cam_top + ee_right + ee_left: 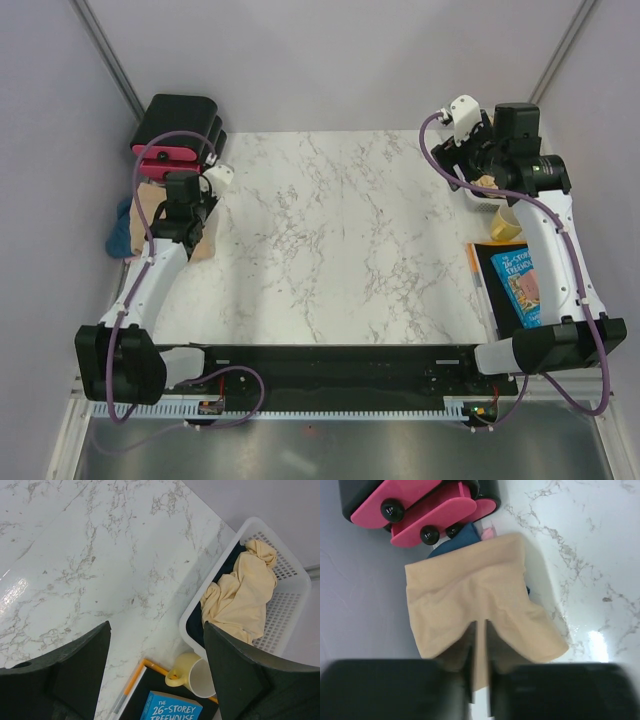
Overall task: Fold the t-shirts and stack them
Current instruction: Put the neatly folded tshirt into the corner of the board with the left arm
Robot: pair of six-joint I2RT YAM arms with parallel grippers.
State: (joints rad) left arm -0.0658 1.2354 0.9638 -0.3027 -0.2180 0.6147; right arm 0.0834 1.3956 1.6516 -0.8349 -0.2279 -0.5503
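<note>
A folded tan t-shirt (470, 595) lies at the table's left edge, over a dark blue shirt (454, 541) and a bit of pink cloth (490, 531). My left gripper (481, 652) is nearly shut and empty, above the tan shirt; in the top view it (190, 203) sits over that pile (150, 203). My right gripper (157, 627) is open and empty, high above the table beside the white mesh basket (295, 577). A crumpled tan t-shirt (240, 597) lies in the basket on dark blue cloth (223, 570).
Black-and-pink boxes (420, 505) stand just beyond the left pile. A yellow mug (197, 676), a blue book (170, 709) and an orange-edged black tray (150, 666) sit by the basket on the right. The marble table (340, 240) lies between the arms.
</note>
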